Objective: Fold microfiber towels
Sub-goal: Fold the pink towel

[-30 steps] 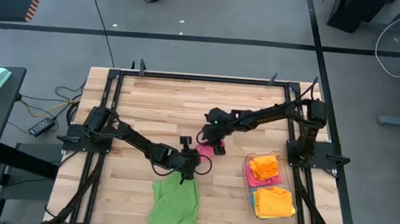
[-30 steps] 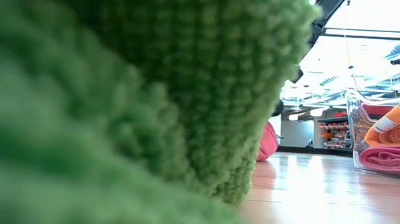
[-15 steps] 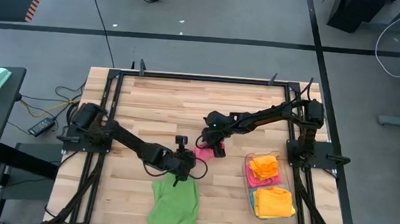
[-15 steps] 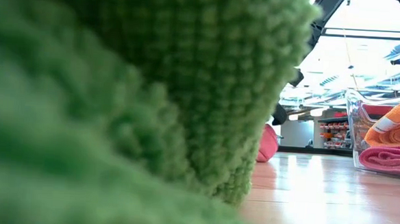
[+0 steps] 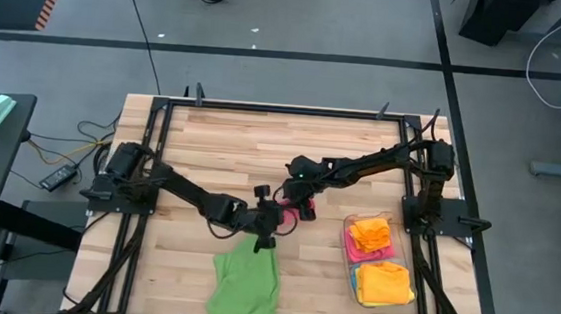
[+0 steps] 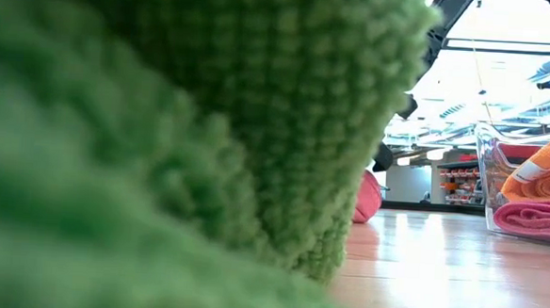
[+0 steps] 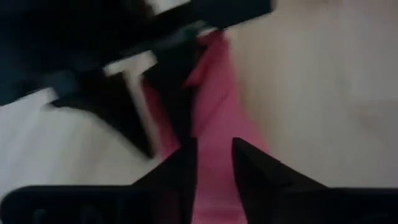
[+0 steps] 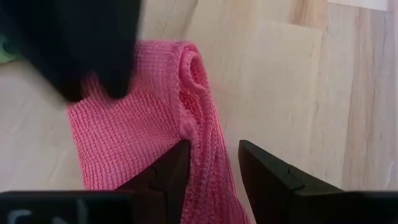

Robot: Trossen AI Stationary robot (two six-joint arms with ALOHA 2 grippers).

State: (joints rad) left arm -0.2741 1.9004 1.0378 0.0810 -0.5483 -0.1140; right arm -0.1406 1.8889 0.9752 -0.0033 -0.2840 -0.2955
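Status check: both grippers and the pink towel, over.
Left gripper and right gripper both at the pink towel mid-table, fingers straddling its fold. Green towel lies loose at the near edge. Bin holds folded ones. Nothing blocking.

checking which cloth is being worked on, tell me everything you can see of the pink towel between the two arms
The pink towel is a small knitted-looking cloth, bright pink, bunched rather than spread flat, with a rolled fold along one edge. It lies on the wooden table near the middle, just beyond the green towel and left of the clear bin. The right tool has its fingers straddling the rolled edge, and the left tool reaches onto it from the other side. How much of it is hidden under the tools cannot be told.
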